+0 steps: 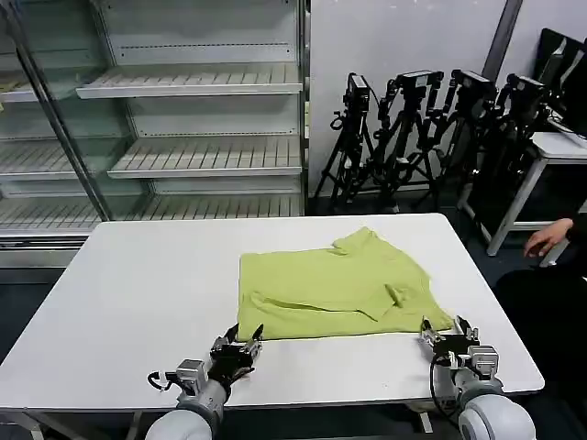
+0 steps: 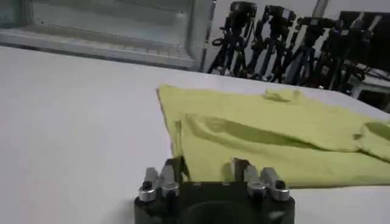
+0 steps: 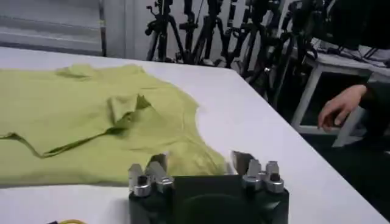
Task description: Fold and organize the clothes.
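Observation:
The lime-green T-shirt (image 1: 335, 284) lies partly folded on the white table (image 1: 138, 293), its near hem running across the table's front half. My left gripper (image 1: 241, 344) stands open just before the shirt's near left corner (image 2: 177, 152). At the near right corner (image 3: 207, 161) my right gripper (image 1: 449, 332) is open too, the corner's fabric lying between its fingers' line. In the left wrist view the left gripper (image 2: 207, 167) faces the hem; in the right wrist view the right gripper (image 3: 200, 161) does the same. Neither holds anything.
Glass-fronted shelves (image 1: 183, 119) stand behind the table on the left. Black tripods with cameras (image 1: 431, 128) crowd the back right. A person's hand (image 1: 548, 238) rests near another table's edge at the far right, away from the shirt.

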